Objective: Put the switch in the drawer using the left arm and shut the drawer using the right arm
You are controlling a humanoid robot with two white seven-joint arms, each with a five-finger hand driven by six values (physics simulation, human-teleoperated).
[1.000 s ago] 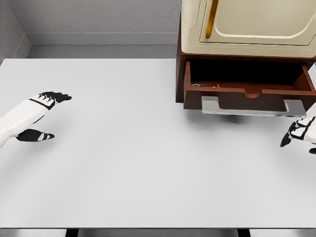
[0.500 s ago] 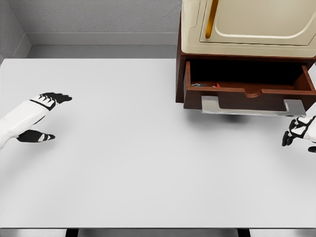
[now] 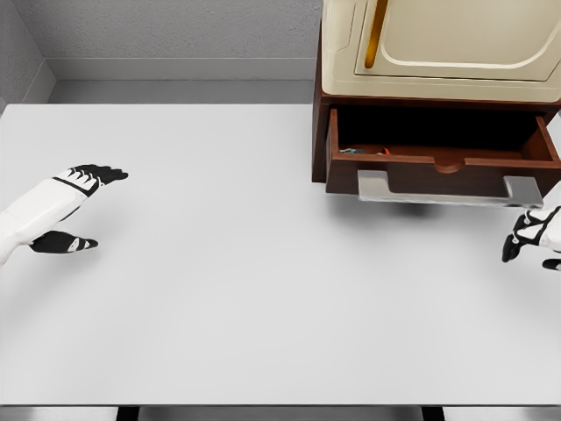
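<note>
Fingers of the left hand (image 3: 74, 206) are spread and empty over the table (image 3: 228, 289), the switch (image 3: 364, 151) is seen lying inside the open drawer (image 3: 443, 167), so closing is judged pending: the right hand (image 3: 533, 235), loosely curled on nothing, must be brought against the handle (image 3: 447, 189).

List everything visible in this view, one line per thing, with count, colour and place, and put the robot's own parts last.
table: one, white, fills most of the view.
cabinet: one, cream door with a gold handle over a dark brown body, upper right on the table.
drawer: one, dark brown, pulled open at the cabinet's base.
drawer handle: one, grey, along the drawer's front.
switch: one, small with red and blue parts, inside the drawer at its left; mostly hidden.
left hand: one, white with black fingers, open, over the table's left edge.
right hand: one, white and black, at the right edge below the drawer handle, partly cut off.
</note>
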